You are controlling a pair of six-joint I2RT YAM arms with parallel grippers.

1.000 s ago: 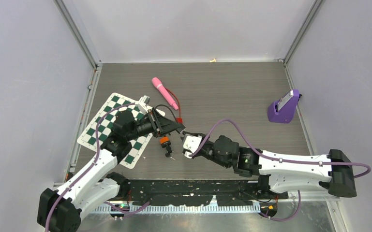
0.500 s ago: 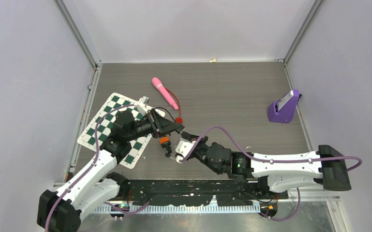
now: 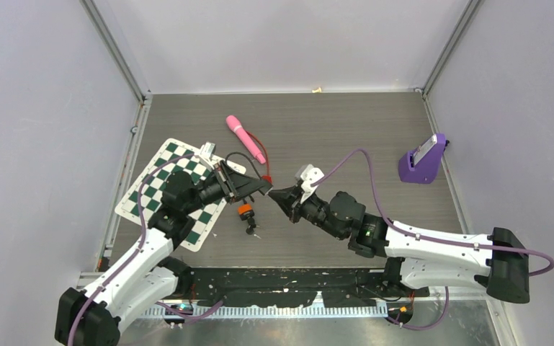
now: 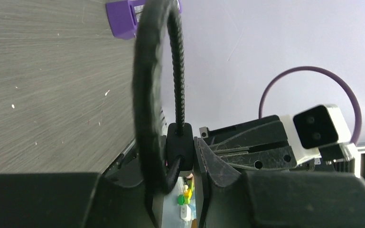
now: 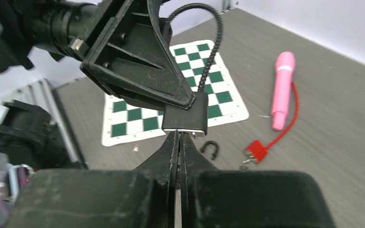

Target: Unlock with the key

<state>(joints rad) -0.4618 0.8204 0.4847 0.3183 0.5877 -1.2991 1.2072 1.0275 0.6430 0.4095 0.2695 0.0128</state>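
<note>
Your left gripper [image 3: 261, 189] pinches the black cable lock [image 5: 185, 118], held off the bench [image 3: 346, 137] near its front edge, left of middle. Your right gripper [image 5: 179, 137], pressed together, points sideways at the lock, tips just touching it.

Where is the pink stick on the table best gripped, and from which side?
Grip the pink stick near its middle, coming straight down from above, jaws across its narrow width. It lies flat and is long and slim, so that probably holds best. The red cord lies beside its near half; stay slightly toward the far end.
</note>
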